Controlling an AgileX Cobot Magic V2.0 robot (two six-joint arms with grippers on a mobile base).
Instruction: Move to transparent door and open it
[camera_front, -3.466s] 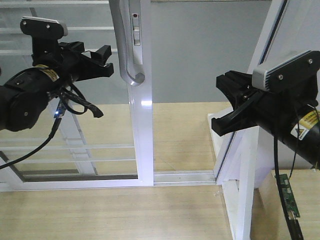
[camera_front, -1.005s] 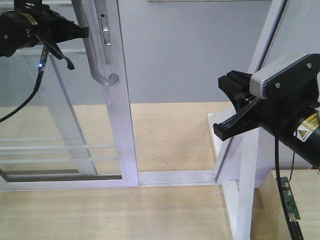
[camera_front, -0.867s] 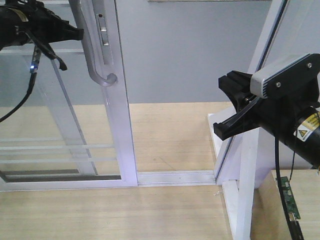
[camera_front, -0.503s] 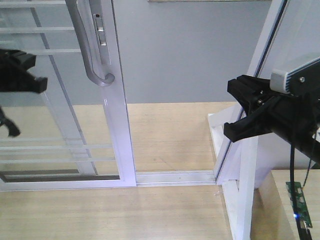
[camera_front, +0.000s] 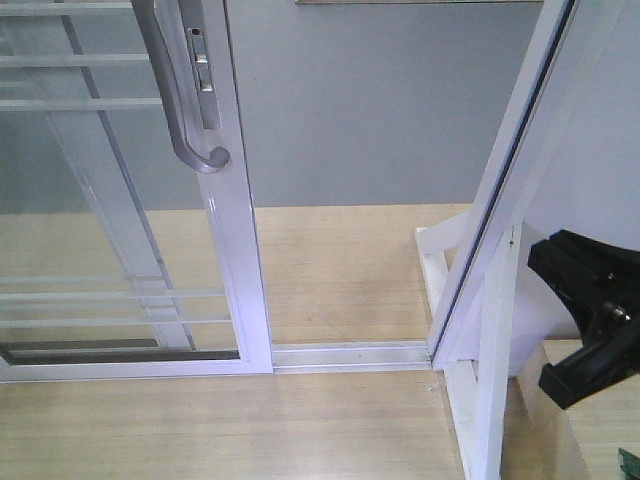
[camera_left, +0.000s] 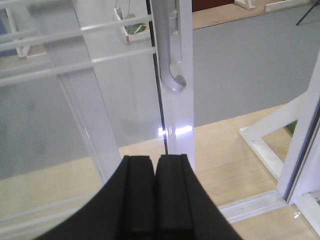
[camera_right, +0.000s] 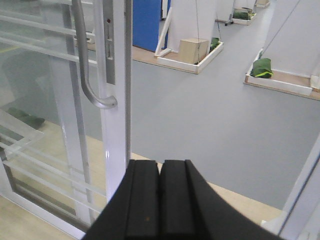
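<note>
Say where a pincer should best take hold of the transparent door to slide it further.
Likely the grey pull handle on the transparent door, on its straight vertical shaft above the hooked lower end. It stands off the white frame, so fingers could straddle it from the room side, closing horizontally.

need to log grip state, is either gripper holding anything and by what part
Nothing is held. The left gripper and right gripper are both shut on nothing, clear of the door's grey handle.

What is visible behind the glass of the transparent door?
Through the transparent door a second barred pane's white frame, grey floor and wood flooring show. Farther left is out of view.
</note>
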